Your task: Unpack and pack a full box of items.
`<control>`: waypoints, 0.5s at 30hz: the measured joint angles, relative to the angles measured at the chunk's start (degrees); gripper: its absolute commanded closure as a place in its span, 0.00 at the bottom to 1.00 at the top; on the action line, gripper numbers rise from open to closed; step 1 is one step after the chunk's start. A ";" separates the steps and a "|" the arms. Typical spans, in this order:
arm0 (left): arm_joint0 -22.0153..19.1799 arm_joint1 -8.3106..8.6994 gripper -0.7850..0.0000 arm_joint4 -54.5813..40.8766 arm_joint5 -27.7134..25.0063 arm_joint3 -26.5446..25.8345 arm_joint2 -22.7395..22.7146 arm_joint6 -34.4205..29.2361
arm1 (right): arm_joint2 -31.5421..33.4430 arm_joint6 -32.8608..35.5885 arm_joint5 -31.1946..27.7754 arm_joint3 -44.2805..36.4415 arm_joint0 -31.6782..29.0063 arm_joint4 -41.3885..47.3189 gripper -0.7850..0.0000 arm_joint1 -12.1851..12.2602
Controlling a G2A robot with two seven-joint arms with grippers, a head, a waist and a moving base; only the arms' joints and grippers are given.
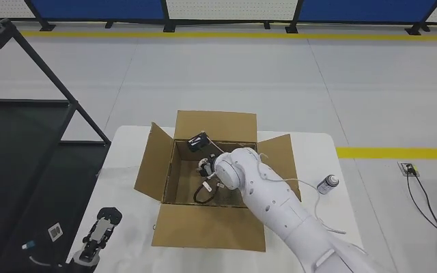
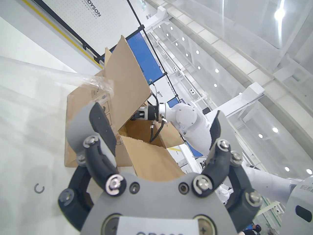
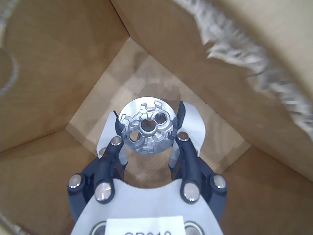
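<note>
Cardboard box (image 1: 208, 228) sits open on the table (image 1: 130, 205), 4 flaps spread. Inside it the right gripper (image 3: 148, 111) is clamped on a round metal disc (image 3: 146, 129). The left gripper (image 2: 156, 113) sits near the box with its fingers apart.

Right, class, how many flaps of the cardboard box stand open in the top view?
4, all folded outward from the cardboard box: the far flap, the near flap, the left flap and the right flap. None seems hidden.

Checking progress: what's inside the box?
In the box: the right gripper, shut on a metal disc. The arm hides much of the floor.
</note>
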 measured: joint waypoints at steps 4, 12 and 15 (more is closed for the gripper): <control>-0.82 0.00 0.00 0.32 0.44 -0.14 0.75 -1.00 | 4.90 5.76 0.76 -13.43 -5.13 -4.55 1.00 3.23; -2.40 -0.06 0.00 1.09 1.29 -0.20 2.32 -2.18 | 17.85 14.31 -0.33 -49.16 -23.56 -15.71 1.00 9.01; -3.02 -0.08 0.00 1.50 1.66 -0.16 3.19 -2.77 | 22.08 14.26 0.42 -59.80 -29.23 -19.78 1.00 10.10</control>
